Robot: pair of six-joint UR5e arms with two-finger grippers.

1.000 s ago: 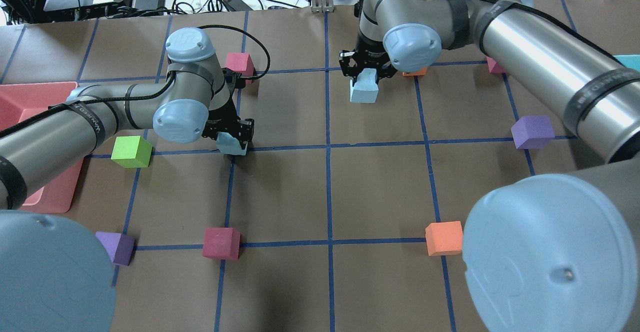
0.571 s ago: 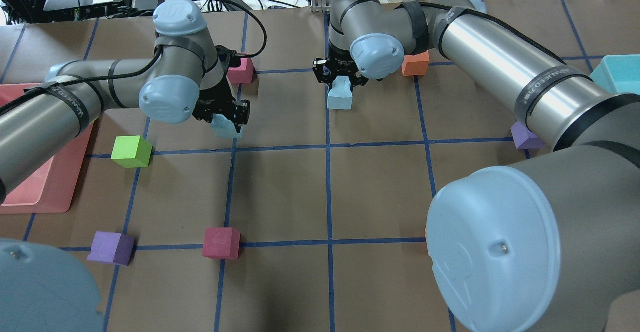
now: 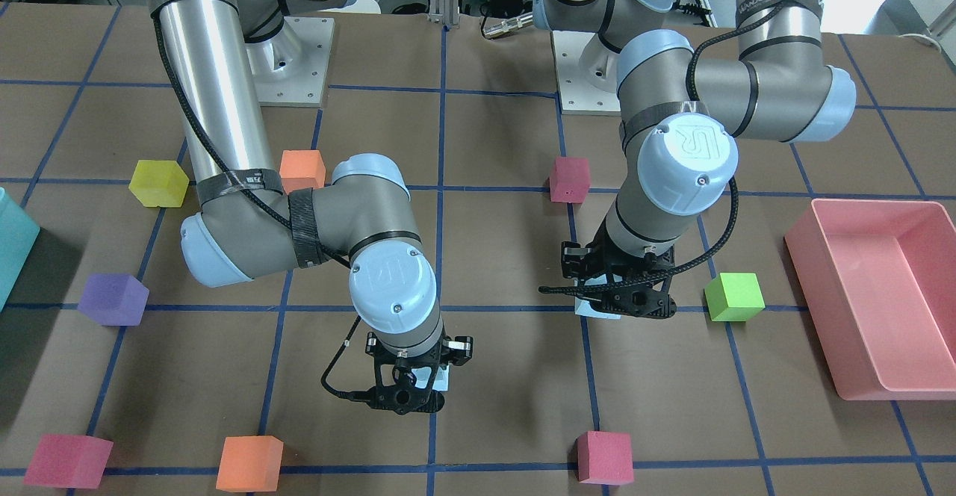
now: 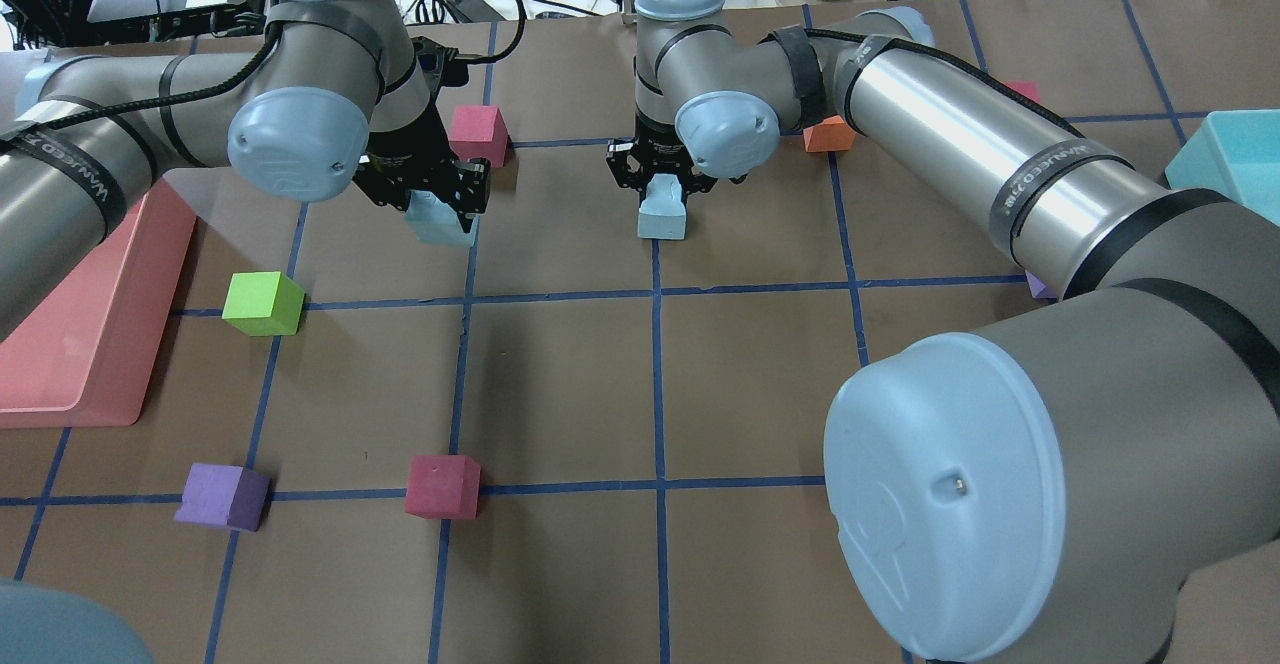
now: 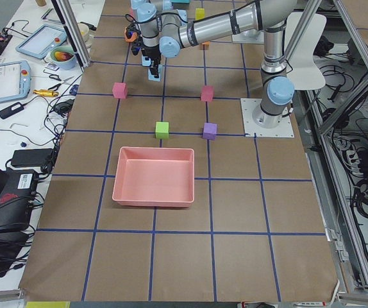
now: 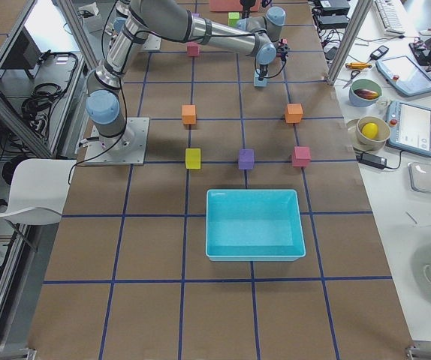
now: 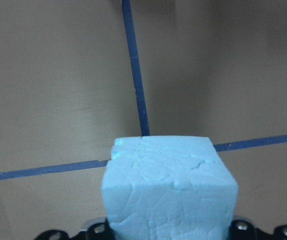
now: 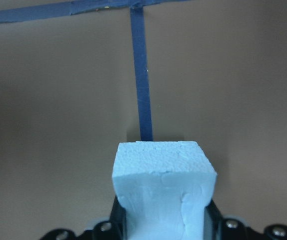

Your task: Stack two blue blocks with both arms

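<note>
Four exterior views share table [image 4: 560, 384]; wrist cameras close, facing down.

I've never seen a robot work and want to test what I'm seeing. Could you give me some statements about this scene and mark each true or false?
1. The left hand grips a pale blue foam cube, the right hand a second pale blue foam cube. True.
2. The two blue cubes are already stacked. False: they are apart, each in its own hand.
3. The lime green foam cube lies inside the pink plastic tray. False: it sits on the brown table beside the tray.
4. A teal plastic bin stands on the robot's right side. True.
</note>
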